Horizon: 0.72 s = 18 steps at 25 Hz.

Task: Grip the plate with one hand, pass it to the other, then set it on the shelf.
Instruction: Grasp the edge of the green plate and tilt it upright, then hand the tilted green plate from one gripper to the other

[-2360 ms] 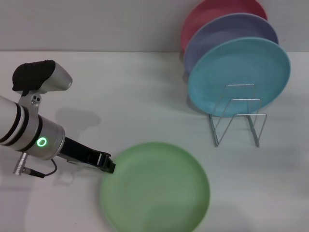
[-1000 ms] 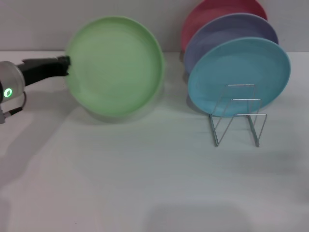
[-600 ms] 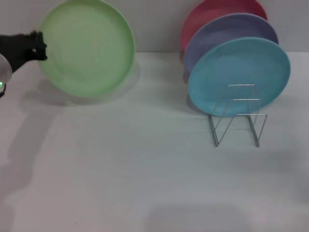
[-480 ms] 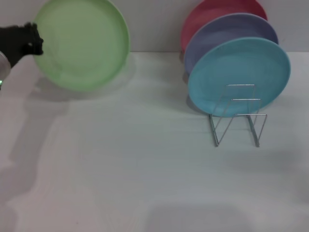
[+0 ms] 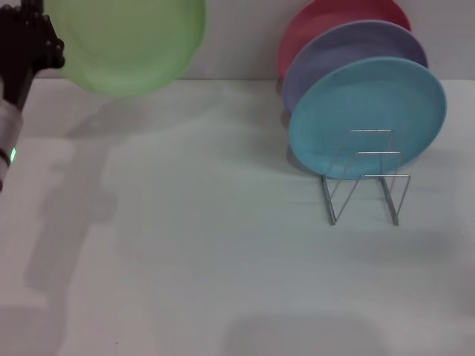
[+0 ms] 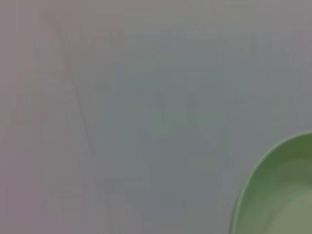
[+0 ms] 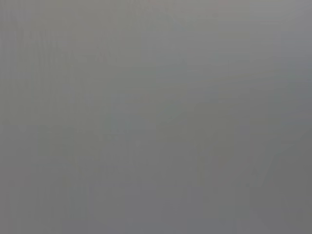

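Observation:
My left gripper point(image 5: 52, 50) is shut on the left rim of the light green plate point(image 5: 130, 44) and holds it high in the air at the far left, its face toward me and its top cut off by the head view's edge. The plate's rim also shows in the left wrist view point(image 6: 273, 195). The shelf point(image 5: 364, 178), a thin silver wire rack, stands on the white table at the right with its front loops bare. My right gripper is out of view; the right wrist view shows only plain grey.
A turquoise-blue plate point(image 5: 371, 111), a lavender plate point(image 5: 341, 52) and a red plate point(image 5: 326, 18) stand upright in the rear slots of the rack. The white table point(image 5: 208, 245) spreads before me, with a grey wall behind it.
My left gripper has lifted the green plate off the table, swung it up and to the left, and now raised it higher still. The rack and the other plates have not moved.

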### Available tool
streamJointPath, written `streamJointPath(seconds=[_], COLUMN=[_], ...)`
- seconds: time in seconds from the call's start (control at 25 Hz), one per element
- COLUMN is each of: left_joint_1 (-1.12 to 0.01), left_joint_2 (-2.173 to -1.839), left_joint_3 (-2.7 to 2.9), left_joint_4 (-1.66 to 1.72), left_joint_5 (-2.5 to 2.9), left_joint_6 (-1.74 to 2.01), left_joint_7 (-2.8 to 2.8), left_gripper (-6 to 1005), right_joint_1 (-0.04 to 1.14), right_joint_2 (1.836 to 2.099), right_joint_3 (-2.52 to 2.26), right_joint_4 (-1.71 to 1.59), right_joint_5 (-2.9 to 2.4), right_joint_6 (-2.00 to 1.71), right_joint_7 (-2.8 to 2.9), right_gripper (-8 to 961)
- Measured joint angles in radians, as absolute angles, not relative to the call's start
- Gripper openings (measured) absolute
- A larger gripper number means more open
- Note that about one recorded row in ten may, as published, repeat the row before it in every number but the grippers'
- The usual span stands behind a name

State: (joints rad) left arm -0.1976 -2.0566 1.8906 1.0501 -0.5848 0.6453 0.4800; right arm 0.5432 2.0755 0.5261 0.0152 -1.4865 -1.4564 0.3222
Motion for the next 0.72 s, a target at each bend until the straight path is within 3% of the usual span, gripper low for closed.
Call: streamJointPath(seconds=[0.28, 0.72], left_joint_1=[-0.201, -0.198], left_joint_2=[-2.062, -2.069], left_joint_3=[1.921, 1.972], left_joint_4=[0.794, 0.51], left_joint_5=[-0.336, -0.283], left_joint_6=[0.914, 1.127], left_joint_7=[-0.045, -0.294], left_gripper=[31, 30], right_joint_1=[0.504, 0.459], right_joint_2=[2.081, 2.088], right_joint_3=[0.43, 0.093], right_joint_4=[0.056, 0.294], right_joint_5=[-1.486, -1.486], right_joint_6=[-1.519, -1.596], right_joint_7=[0.316, 0.063], right_gripper=[712, 711])
